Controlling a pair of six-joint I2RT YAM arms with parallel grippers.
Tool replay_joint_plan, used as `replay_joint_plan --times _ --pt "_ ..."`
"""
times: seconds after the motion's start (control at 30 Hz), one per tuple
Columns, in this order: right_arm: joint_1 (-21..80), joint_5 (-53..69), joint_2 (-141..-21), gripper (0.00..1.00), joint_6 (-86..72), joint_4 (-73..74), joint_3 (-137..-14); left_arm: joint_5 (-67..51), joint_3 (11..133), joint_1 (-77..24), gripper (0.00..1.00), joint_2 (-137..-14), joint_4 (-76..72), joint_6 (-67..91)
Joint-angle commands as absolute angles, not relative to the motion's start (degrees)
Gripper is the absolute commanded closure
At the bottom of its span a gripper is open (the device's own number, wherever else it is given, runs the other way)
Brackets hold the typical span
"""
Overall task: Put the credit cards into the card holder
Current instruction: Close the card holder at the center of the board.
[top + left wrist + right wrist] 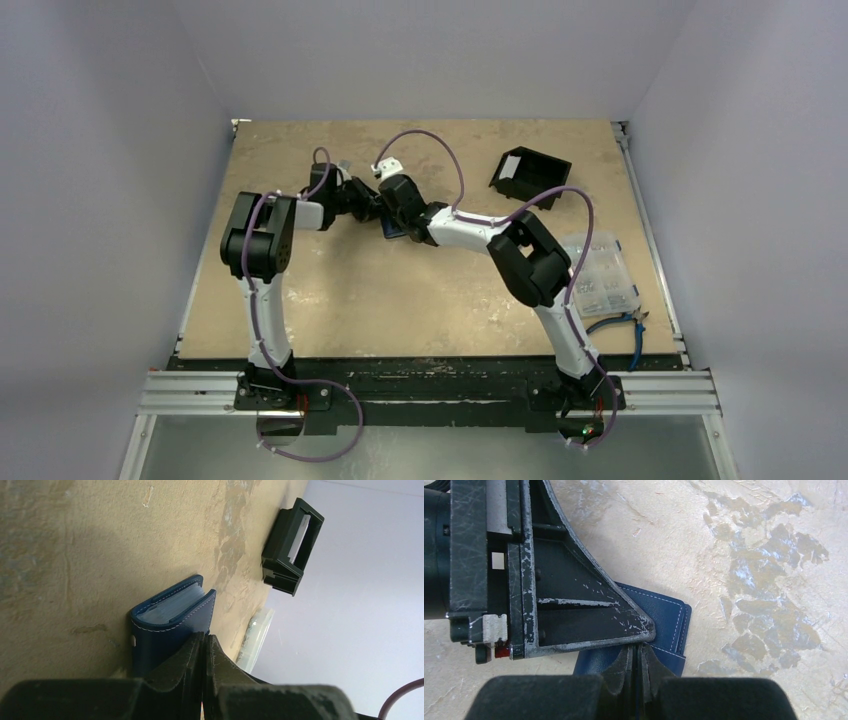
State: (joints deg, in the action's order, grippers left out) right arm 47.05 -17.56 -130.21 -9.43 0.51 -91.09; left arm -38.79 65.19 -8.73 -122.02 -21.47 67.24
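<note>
The navy-blue card holder [165, 630] lies on the table, its covers slightly apart and pale bluish-grey layers showing between them. I cannot tell whether those layers are credit cards, and no loose credit cards are in view. My left gripper [205, 639] is shut, its tips against the edge of the upper cover with nothing visible between them. In the right wrist view the card holder [664, 615] lies under the left gripper's fingers [574, 610]. My right gripper [639, 650] is shut on a flap of it, with a thin blue strip between the jaws. From above, both grippers meet at the card holder [392, 232].
A black open-sided box with a white label [530, 178] sits at the back right and also shows in the left wrist view [292, 545]. A clear plastic compartment box [600, 275] and blue-handled pliers [625, 325] lie near the right edge.
</note>
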Motion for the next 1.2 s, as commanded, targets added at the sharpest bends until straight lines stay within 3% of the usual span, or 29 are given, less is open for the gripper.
replay_joint_plan --times 0.0,0.27,0.5,0.6,0.73,0.97,1.17 --pt "53.4 4.2 -146.8 1.0 -12.9 24.9 -81.5 -38.8 66.3 -8.7 1.0 -124.2 -14.2 62.4" --pt "54.9 1.2 -148.9 1.0 -13.9 28.8 -82.1 -39.6 67.0 -8.1 0.98 -123.2 -10.6 58.7" --pt "53.4 3.9 -142.9 1.0 -13.9 24.2 -76.1 -37.2 71.8 -6.3 0.65 -117.8 4.0 48.1" --pt "51.3 6.1 -140.0 1.0 -13.0 22.2 -74.1 -37.4 70.8 -4.6 0.57 -115.2 6.2 45.7" --pt "48.5 9.5 -136.1 1.0 -11.4 19.9 -73.5 -36.7 67.0 -3.0 0.65 -110.7 6.8 44.3" --pt "44.9 16.5 -131.9 1.0 -10.4 17.7 -74.2 -38.3 62.7 -2.8 0.7 -106.2 5.2 43.2" --pt "40.1 27.4 -130.8 1.0 -12.9 14.5 -74.9 -42.6 61.9 -4.0 0.82 -106.9 2.1 44.2"
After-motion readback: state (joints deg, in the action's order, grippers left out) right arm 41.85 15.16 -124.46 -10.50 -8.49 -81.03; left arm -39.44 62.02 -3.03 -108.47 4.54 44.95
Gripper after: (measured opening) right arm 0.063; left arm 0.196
